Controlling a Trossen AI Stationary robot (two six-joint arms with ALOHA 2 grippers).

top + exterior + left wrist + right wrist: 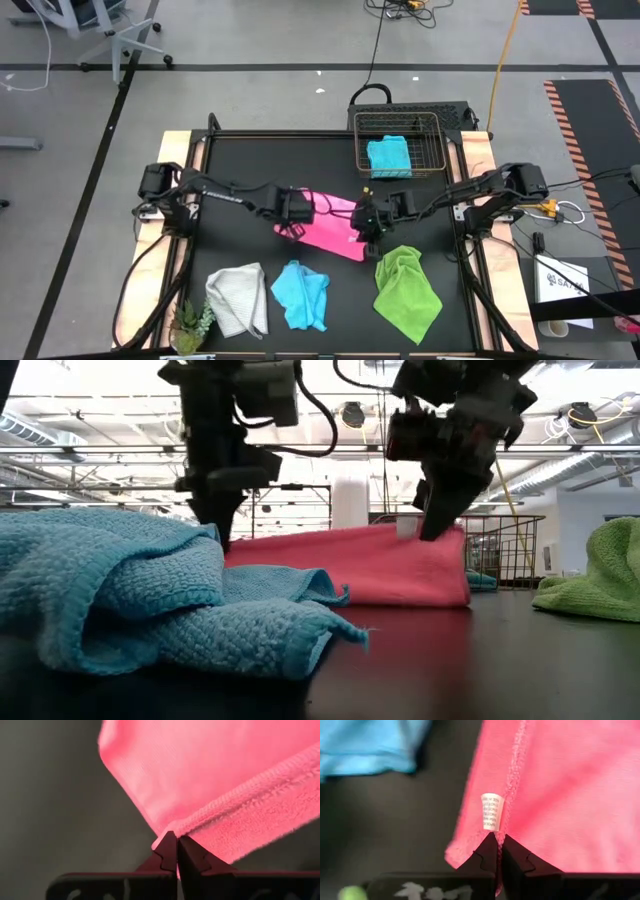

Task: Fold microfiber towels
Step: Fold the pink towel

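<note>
The pink towel is at the table's middle, between both grippers. My left gripper is shut on its left end, and my right gripper is shut on its right end. In the low view the pink towel is raised along its top edge and its lower part lies on the table. A white-grey towel, a light blue towel and a lime green towel lie crumpled near the front edge. A second light blue towel lies folded in the wire basket. My left gripper pinches the pink towel's stitched hem at a corner between its two fingertips. The fingers come from above, pointing down. The towel's held edge is lifted, and the cloth below it reaches the table. My right gripper pinches the pink towel's stitched hem right by its white label between its two fingertips. The fingers slant down from above. The held edge is lifted, and the towel's lower part lies on the table.
A small green plant stands at the front left corner. The wire basket stands at the table's far edge, right of centre. The crumpled light blue towel fills the low view's near left; the green towel is at its right.
</note>
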